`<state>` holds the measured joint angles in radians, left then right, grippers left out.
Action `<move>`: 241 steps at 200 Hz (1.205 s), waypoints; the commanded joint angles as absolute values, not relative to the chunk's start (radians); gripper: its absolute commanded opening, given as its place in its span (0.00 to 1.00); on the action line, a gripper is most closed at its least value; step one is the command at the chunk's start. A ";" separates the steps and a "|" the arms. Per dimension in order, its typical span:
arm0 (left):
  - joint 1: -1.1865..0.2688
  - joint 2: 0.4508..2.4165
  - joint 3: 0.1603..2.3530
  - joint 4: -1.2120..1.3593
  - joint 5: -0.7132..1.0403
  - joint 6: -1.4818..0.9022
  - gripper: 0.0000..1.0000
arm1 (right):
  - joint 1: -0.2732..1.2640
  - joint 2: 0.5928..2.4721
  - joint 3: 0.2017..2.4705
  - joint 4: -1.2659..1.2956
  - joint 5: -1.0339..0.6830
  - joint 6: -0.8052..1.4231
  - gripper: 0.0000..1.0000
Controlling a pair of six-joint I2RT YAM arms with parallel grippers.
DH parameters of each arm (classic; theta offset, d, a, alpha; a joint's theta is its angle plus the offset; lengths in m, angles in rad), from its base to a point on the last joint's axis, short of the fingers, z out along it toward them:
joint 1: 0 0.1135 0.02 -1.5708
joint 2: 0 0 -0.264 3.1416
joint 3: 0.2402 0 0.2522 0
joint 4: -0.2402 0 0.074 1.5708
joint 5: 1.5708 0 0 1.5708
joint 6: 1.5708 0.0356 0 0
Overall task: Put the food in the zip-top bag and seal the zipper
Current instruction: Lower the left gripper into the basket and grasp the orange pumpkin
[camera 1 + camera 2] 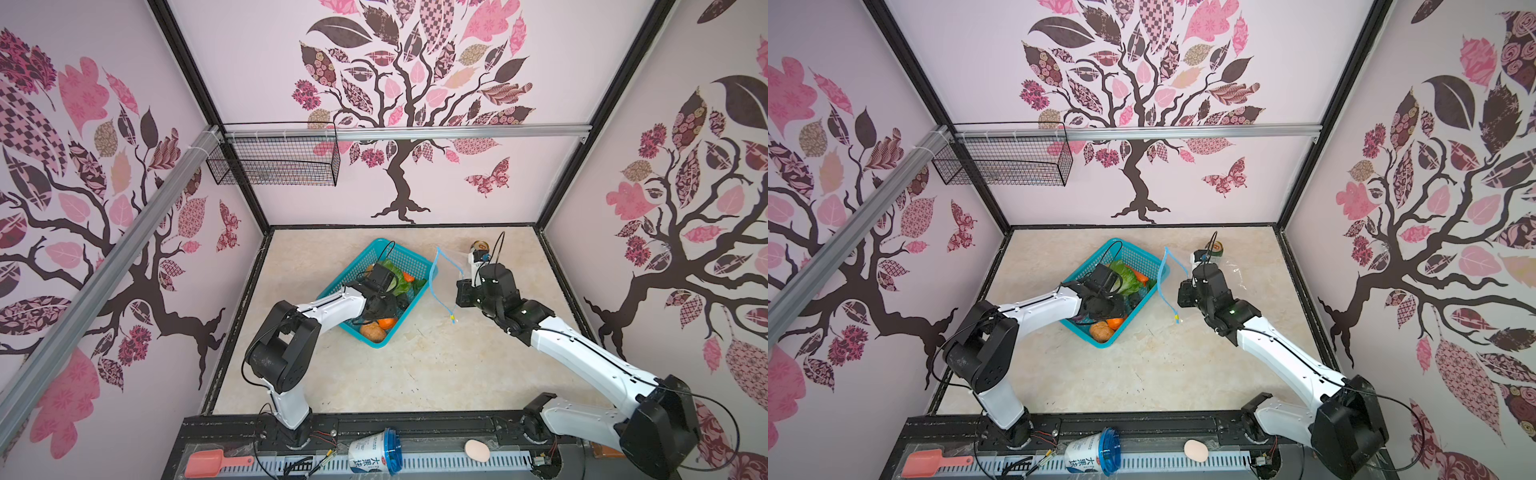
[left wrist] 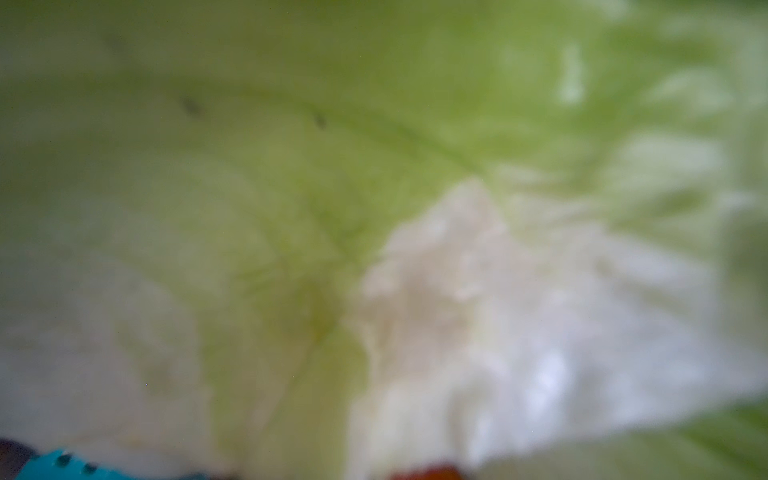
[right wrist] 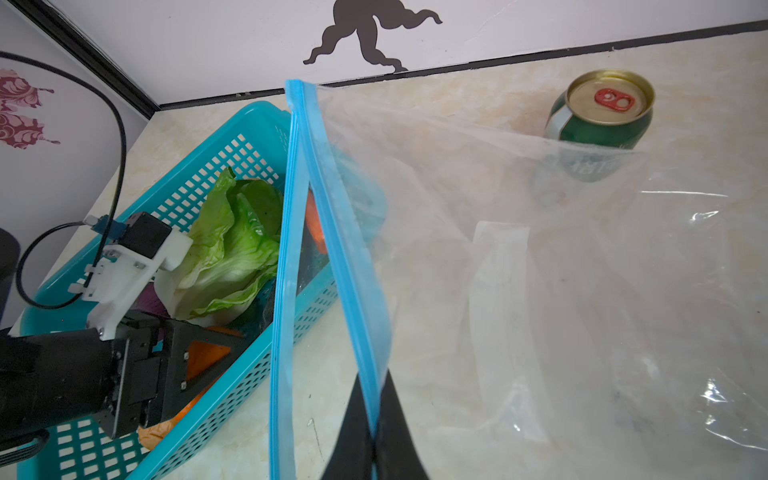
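Observation:
The food lies in a teal basket (image 1: 380, 241) (image 1: 1115, 241) (image 3: 232, 124): a green-white napa cabbage (image 1: 400, 277) (image 1: 1128, 275) (image 3: 232, 249), an orange pumpkin (image 1: 387, 323) (image 1: 1115, 323), a potato (image 1: 372, 333) (image 1: 1101, 332) and a carrot (image 1: 409, 277). My left gripper (image 1: 392, 306) (image 3: 203, 345) reaches into the basket at the cabbage's white base. The blurred cabbage (image 2: 374, 208) fills the left wrist view and hides the jaws. The clear zip-top bag (image 3: 540, 270) stands to the right of the basket, its blue zipper (image 1: 434, 286) (image 1: 1161, 286) (image 3: 332, 208) spread apart. My right gripper (image 3: 374, 419) (image 1: 459, 283) is shut on one zipper lip. The yellow slider (image 1: 452, 319) (image 1: 1177, 320) hangs at the near end.
A green drink can (image 1: 481, 247) (image 3: 602, 112) stands behind the bag near the back wall. A black wire basket (image 1: 274, 162) hangs on the back left rail. On the front rail lie a pink scoop (image 1: 208, 463), a tipped cup (image 1: 374, 451) and a pinkish egg (image 1: 477, 450).

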<state>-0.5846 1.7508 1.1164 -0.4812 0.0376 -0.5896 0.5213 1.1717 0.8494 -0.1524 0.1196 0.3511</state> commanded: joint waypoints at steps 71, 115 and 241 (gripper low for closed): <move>-0.586 1.419 1.028 -0.468 0.028 -0.526 0.46 | 0.518 1.155 0.851 -0.147 0.092 0.356 0.00; -0.591 1.280 1.003 -0.315 0.140 -0.531 0.46 | 0.517 1.163 0.857 -0.145 0.042 0.369 0.00; -0.733 1.536 1.119 0.092 0.326 -0.690 0.46 | 0.518 1.130 0.835 -0.112 -0.135 0.512 0.00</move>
<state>-0.7059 1.4918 1.0481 0.0185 0.3088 -0.6781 0.5213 1.1713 0.8490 -0.1341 -0.0818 0.4675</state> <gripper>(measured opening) 0.532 0.047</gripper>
